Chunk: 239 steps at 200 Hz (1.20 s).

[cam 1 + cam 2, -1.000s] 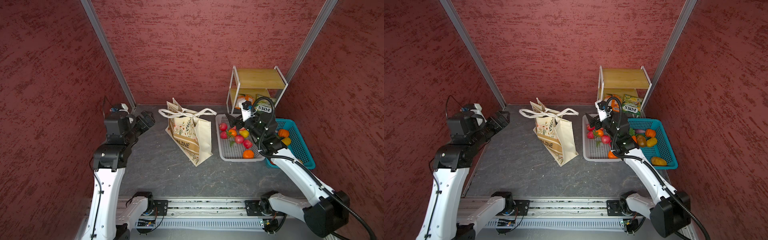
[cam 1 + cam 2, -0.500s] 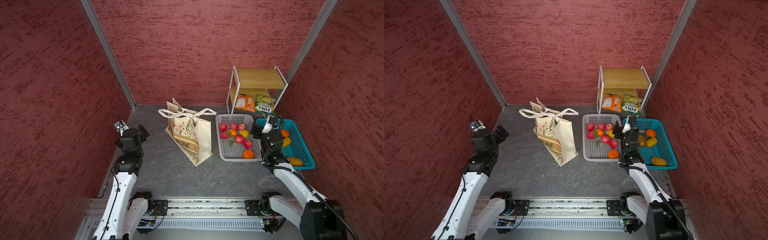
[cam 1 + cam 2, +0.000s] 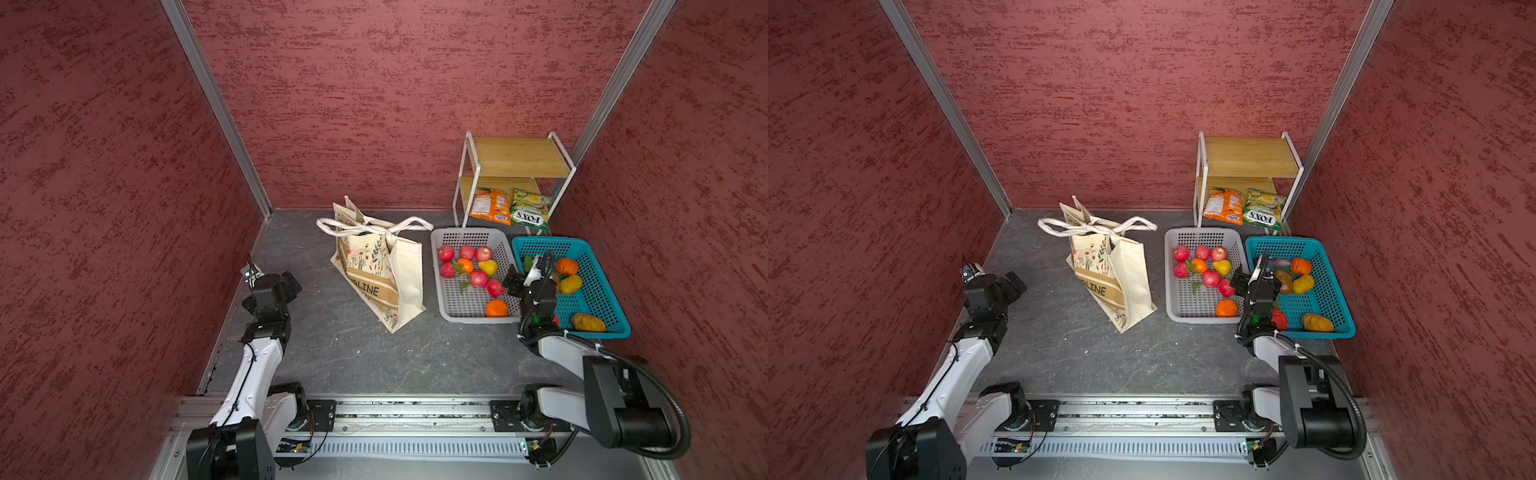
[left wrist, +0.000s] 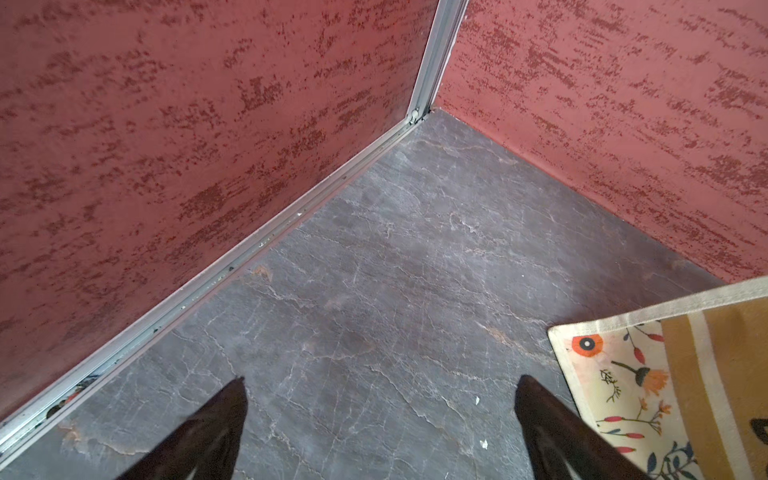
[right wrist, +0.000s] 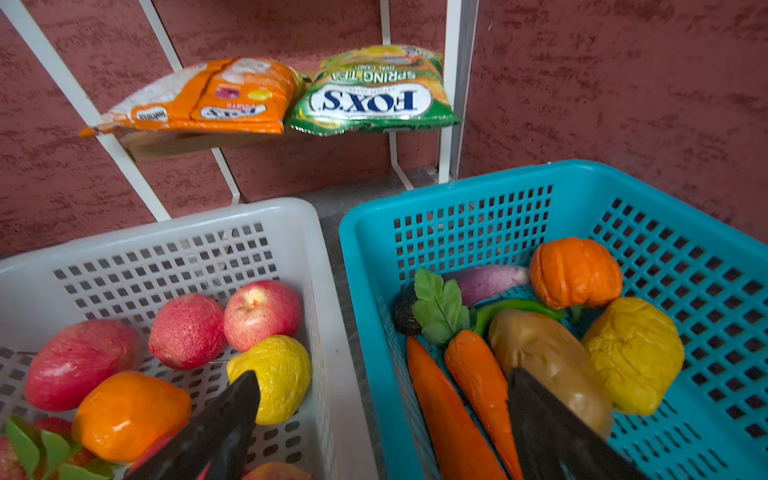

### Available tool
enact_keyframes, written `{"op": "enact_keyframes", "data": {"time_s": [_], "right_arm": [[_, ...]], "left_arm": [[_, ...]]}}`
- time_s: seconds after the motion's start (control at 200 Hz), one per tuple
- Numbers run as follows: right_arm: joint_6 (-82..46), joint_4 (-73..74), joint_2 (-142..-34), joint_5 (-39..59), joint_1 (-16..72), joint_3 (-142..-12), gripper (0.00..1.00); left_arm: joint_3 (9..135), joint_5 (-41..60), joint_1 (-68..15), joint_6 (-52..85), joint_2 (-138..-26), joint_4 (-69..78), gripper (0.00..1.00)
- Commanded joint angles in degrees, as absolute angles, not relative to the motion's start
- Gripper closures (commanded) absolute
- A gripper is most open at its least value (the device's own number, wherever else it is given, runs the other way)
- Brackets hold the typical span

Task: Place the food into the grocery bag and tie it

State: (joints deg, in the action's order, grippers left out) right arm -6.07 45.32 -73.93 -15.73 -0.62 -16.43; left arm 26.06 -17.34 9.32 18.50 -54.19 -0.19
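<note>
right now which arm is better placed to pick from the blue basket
Right. The right end effector hangs open at the blue basket, close to the carrots. The left end effector, also open, is by the left wall, to the left of the grocery bag.

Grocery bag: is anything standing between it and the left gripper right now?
Nothing visible. In the left wrist view, only grey floor lies between the left gripper, jaws open, and the grocery bag.

Slate tabletop (image 3: 353, 353), tote (image 3: 401, 276), grey bskt (image 3: 469, 237), teal bskt (image 3: 549, 240), shelf rack (image 3: 519, 157)
</note>
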Motion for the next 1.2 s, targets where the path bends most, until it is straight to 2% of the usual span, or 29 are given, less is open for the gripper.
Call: {"op": "enact_keyframes", "data": {"time_s": [0.0, 0.23, 0.296, 0.441, 0.621, 0.802, 0.847, 0.892, 0.947, 1.037, 1.077, 1.192], "right_arm": [[-5.5, 57.9, -76.9, -16.9, -1.1, -14.7, 0.06], [-2.7, 71.6, -89.1, -12.0, -1.5, -13.9, 0.05], [-3.2, 66.2, -87.9, -10.9, -1.7, -15.4, 0.04], [-3.1, 66.4, -88.4, -9.4, -2.3, -15.8, 0.03], [-3.1, 66.2, -88.4, -9.2, -2.4, -15.9, 0.01], [-3.2, 66.3, -88.4, -9.2, -2.4, -15.9, 0.01], [-3.2, 66.3, -88.4, -9.1, -2.4, -15.9, 0.01], [-3.2, 66.3, -88.4, -9.2, -2.4, -15.9, 0.01], [-3.2, 66.2, -88.5, -9.2, -2.4, -15.9, 0.01], [-3.1, 66.4, -88.5, -9.3, -2.4, -15.9, 0.01], [-3.0, 66.4, -88.5, -9.3, -2.4, -15.9, 0.01], [-2.9, 66.4, -88.4, -9.3, -2.4, -15.9, 0.01]], "left_arm": [[24.3, -15.4, 9.6, 16.5, -54.6, 7.5, 0.00], [20.7, -12.2, 10.0, 10.8, -59.1, 20.3, 0.00], [19.9, -11.1, 10.1, 9.8, -60.6, 23.8, 0.00], [19.2, -7.5, 10.0, 10.8, -65.0, 30.7, 0.00], [20.4, -8.2, 6.1, 10.4, -73.0, 37.8, 0.00], [23.3, -8.3, 3.5, 5.8, -82.5, 43.4, 0.00], [24.8, -8.0, 2.2, 4.1, -83.3, 40.7, 0.00], [24.6, -6.2, 0.8, 1.3, -85.9, 45.4, 0.01], [24.4, -5.8, 0.2, 0.9, -85.4, 44.6, 0.00], [20.9, -1.1, 0.7, -0.7, -88.8, 54.9, 0.00], [21.5, -1.7, 0.2, -0.8, -87.2, 50.3, 0.01], [21.3, -0.3, 0.9, -0.7, -88.3, 53.2, 0.01]]}}
